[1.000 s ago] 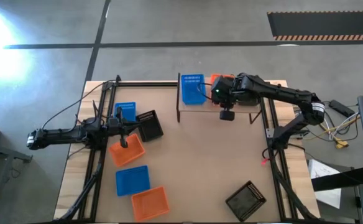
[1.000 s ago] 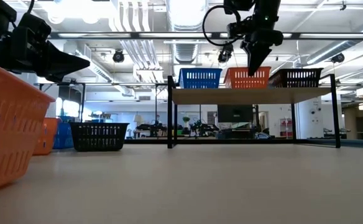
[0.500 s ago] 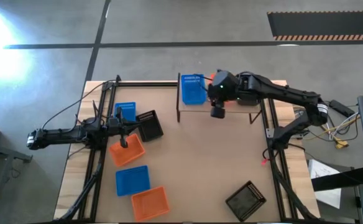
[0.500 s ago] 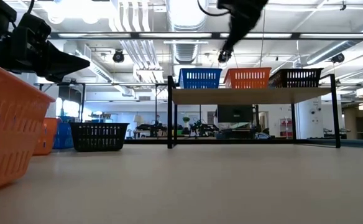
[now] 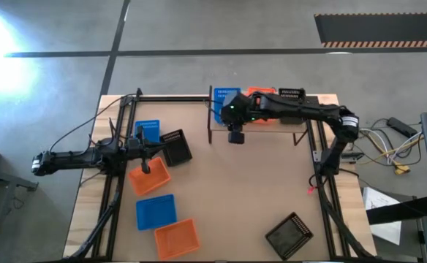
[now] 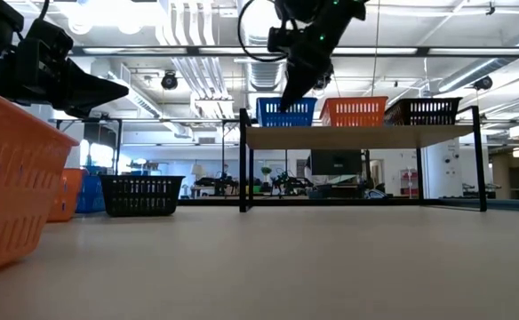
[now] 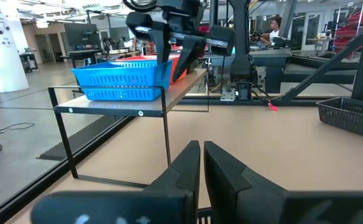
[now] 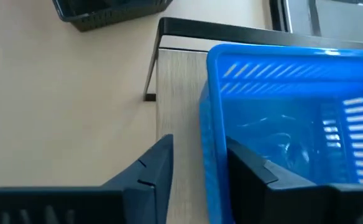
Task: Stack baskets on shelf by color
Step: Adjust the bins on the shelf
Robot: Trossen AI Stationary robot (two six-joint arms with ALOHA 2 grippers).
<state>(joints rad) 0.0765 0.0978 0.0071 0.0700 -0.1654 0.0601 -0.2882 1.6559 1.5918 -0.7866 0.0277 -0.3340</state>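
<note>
three baskets sit in a row on the shelf (image 6: 357, 135): blue (image 6: 286, 111), orange (image 6: 355, 110), black (image 6: 424, 110). right gripper (image 8: 197, 168) hangs over the blue one, fingers parted astride its near wall, not clamped. six more baskets lie on the table (image 5: 235, 197), five by the left arm, one black (image 5: 289, 235) alone. left gripper (image 7: 201, 163), fingers together and empty, hovers above the edge of a black basket.

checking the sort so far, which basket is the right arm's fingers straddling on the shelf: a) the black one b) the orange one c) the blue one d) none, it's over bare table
c, the right gripper has one finger either side of the blue basket wall on the shelf.
</note>
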